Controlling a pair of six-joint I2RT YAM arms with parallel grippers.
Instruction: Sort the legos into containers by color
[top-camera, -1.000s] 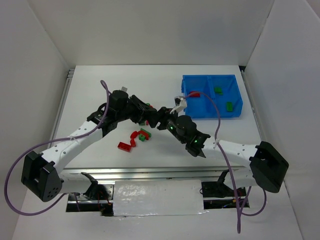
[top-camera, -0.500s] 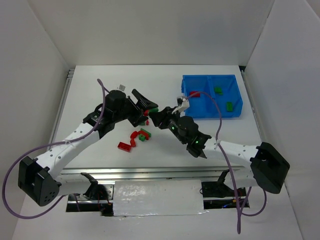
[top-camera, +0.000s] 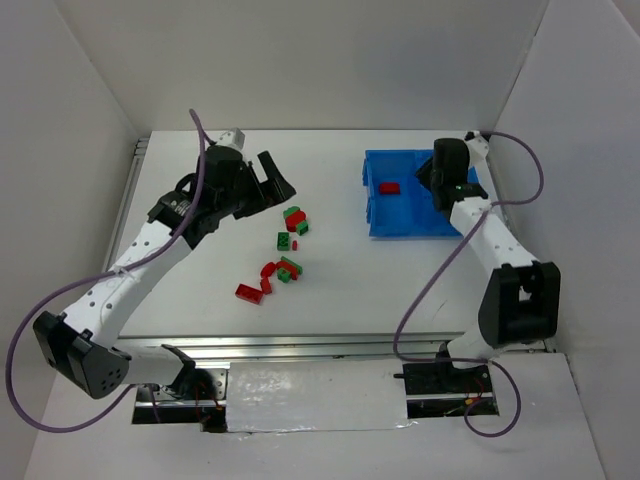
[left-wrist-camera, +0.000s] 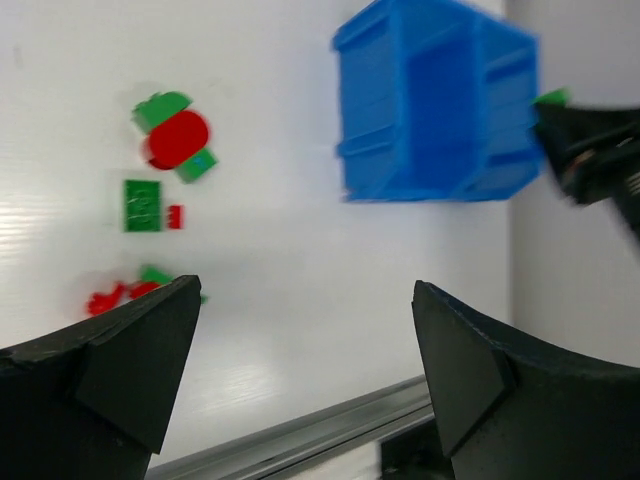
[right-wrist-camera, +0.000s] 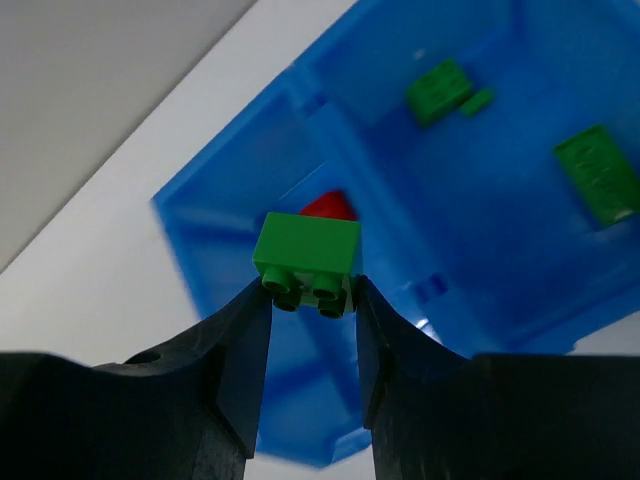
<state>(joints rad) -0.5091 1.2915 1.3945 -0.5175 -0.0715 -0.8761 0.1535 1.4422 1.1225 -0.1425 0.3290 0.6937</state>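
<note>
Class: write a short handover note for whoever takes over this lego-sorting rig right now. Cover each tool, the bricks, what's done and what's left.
Left tool: open, empty, above the table.
Right tool: shut on a green brick, held over the blue bin, not yet released.
Done: one red brick lies in the bin's left compartment; the binned greens lie in the other.
Left: drop the held brick with the greens, then sort the loose bricks, red and green, on the table.

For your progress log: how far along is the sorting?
Done: a red brick in one bin compartment, green bricks in the other. In hand: the right tool holds a green brick above the bin. Left: loose red and green bricks on the table; left tool open.
</note>
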